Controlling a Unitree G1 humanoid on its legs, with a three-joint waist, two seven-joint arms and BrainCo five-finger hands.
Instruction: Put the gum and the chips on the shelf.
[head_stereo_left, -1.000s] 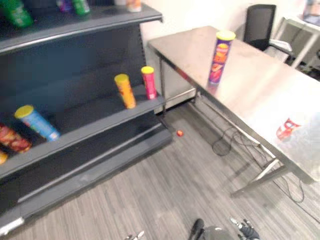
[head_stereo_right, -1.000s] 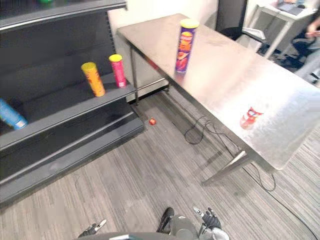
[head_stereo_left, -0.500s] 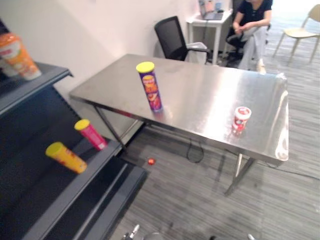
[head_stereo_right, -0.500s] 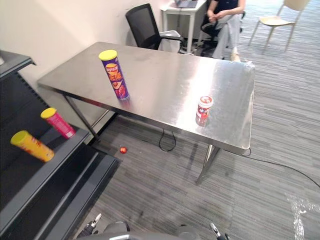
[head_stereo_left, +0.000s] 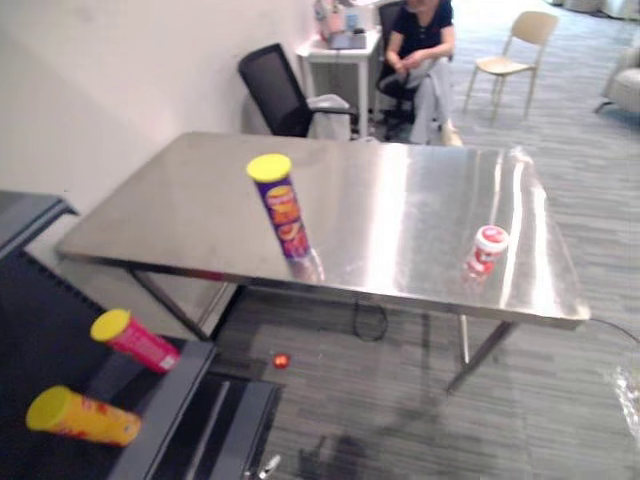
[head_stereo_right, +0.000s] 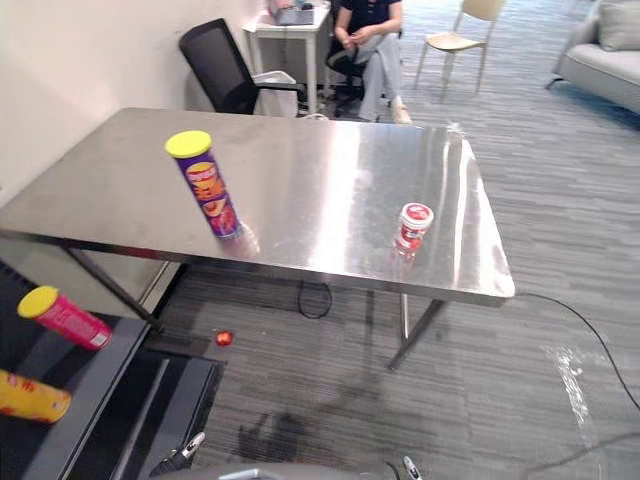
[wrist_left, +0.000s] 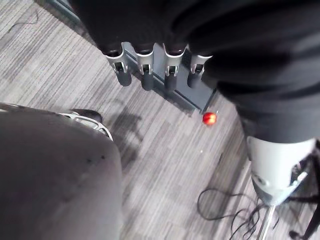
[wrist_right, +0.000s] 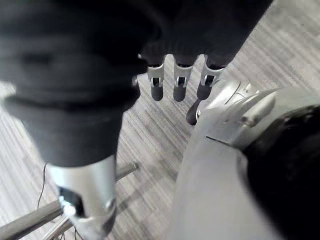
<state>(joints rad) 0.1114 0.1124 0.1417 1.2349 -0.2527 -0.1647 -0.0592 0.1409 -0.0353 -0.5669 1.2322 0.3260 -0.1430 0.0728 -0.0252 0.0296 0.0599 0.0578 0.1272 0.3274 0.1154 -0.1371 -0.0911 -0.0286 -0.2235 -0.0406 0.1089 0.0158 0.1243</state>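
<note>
view swung to table (head_stereo_left: 400, 200); chips (head_stereo_left: 283, 208), probably gum (head_stereo_left: 487, 249), upright.

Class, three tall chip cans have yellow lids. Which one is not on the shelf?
The purple can, standing upright on the steel table. The pink can and the orange can are both on the dark shelf.
</note>
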